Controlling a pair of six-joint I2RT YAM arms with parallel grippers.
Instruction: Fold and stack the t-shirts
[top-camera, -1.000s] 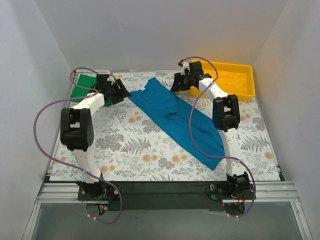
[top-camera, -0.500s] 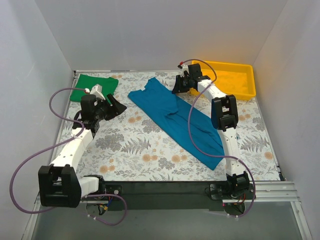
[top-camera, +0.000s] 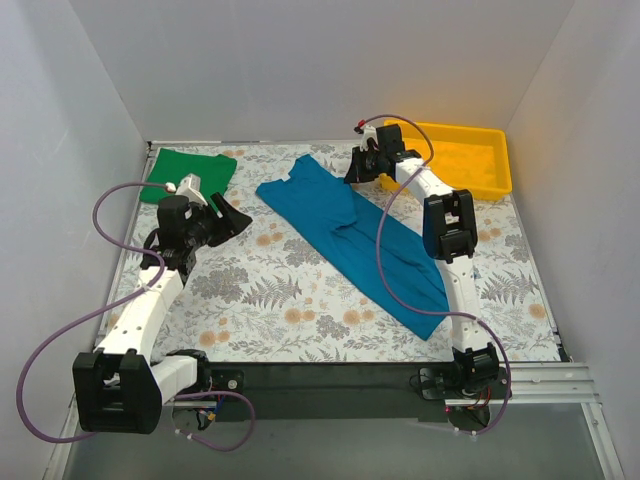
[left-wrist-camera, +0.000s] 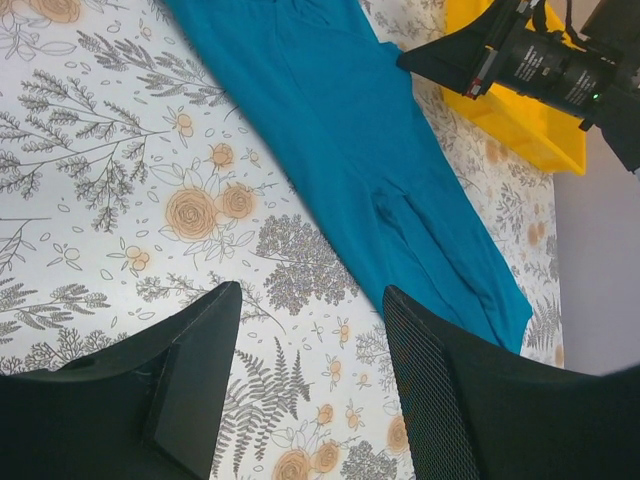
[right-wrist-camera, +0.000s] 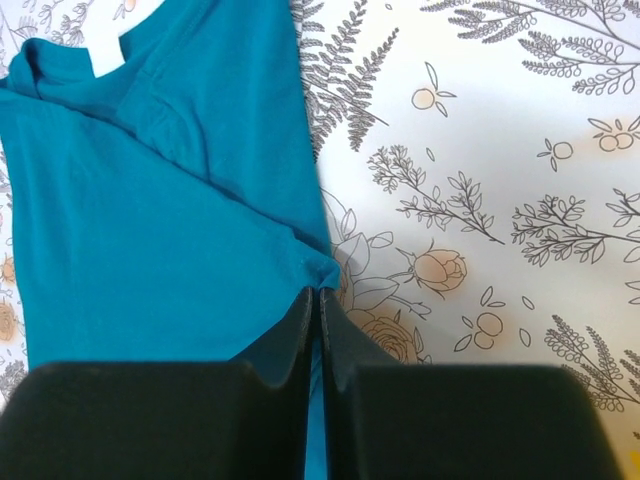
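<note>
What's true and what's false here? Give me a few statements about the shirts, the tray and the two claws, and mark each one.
1. The teal t-shirt lies spread out on the table. True.
2. The green t-shirt sits in the yellow tray. False: it lies on the table in the far left corner, apart from the tray.
3. The right gripper is shut on the teal t-shirt's edge. True.
4. The left gripper holds the green t-shirt. False: it is open and empty.
</note>
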